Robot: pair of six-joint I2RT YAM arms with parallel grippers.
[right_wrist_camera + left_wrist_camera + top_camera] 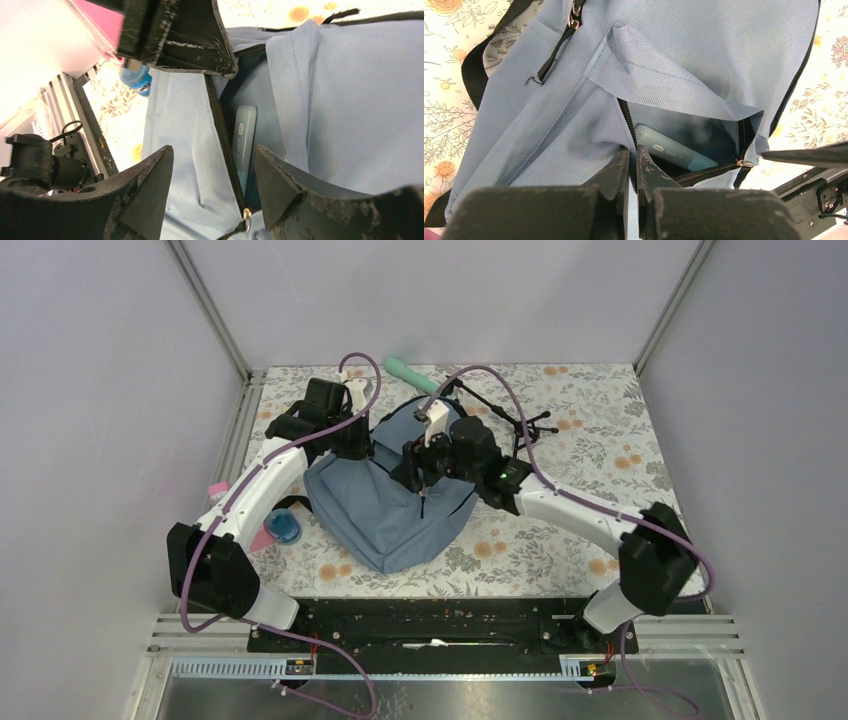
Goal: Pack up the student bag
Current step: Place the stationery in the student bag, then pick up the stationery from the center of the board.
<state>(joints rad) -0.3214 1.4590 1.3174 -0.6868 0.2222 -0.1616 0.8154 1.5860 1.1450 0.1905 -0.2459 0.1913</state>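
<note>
The slate-blue student bag [395, 515] lies in the middle of the table. My left gripper [372, 448] is shut on the fabric edge of the bag's open pocket, right at the zipper [633, 152]. Inside the pocket lies a pale blue marker [674, 152], which also shows in the right wrist view [243, 140]. My right gripper [422, 485] is open and empty; it hovers over the other end of the opening [214, 148], with the zipper track between its fingers and the metal zipper pull [246, 215] just below them.
A teal tube [410, 373] and a black folding stand [510, 420] lie behind the bag. A blue round item [283, 527] and a pink item [217, 488] lie left of it. Black straps [474, 75] spread beside the bag.
</note>
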